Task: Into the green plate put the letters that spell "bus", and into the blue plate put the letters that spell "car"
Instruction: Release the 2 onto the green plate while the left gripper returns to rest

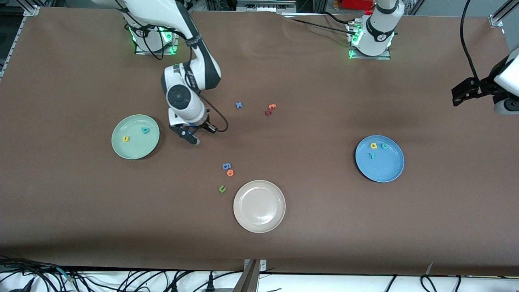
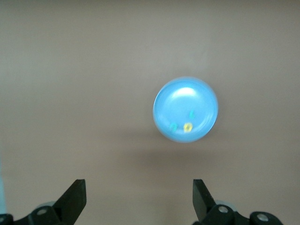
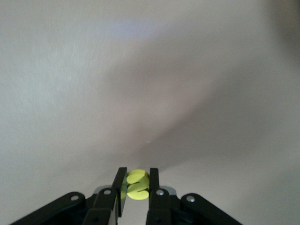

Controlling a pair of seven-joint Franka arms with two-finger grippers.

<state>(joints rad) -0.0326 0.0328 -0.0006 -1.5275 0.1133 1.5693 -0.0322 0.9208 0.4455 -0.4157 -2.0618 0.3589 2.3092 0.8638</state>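
Observation:
My right gripper (image 1: 194, 140) hangs over bare table beside the green plate (image 1: 138, 149), on the side toward the left arm's end. It is shut on the yellow "s" (image 3: 138, 184), pinched between the fingers (image 3: 120, 183). The green plate holds a yellow "u" (image 1: 126, 138) and a teal "b" (image 1: 145, 130). In the blue plate (image 1: 385, 167) lie a yellow "a" (image 1: 373, 145), a teal "c" (image 1: 384, 146) and a teal "r" (image 1: 372, 155). My left gripper (image 2: 139, 187) is moving high at the left arm's end of the table, open and empty, with the blue plate (image 2: 185, 98) below it.
A beige-white plate (image 1: 259, 219) sits nearest the front camera. Beside it lie a dark green "u" (image 1: 222, 188), an orange "o" (image 1: 230, 172) and a blue "6" piece (image 1: 226, 166). A blue "x" (image 1: 239, 105), an orange "t" (image 1: 272, 106) and a dark red letter (image 1: 268, 112) lie mid-table.

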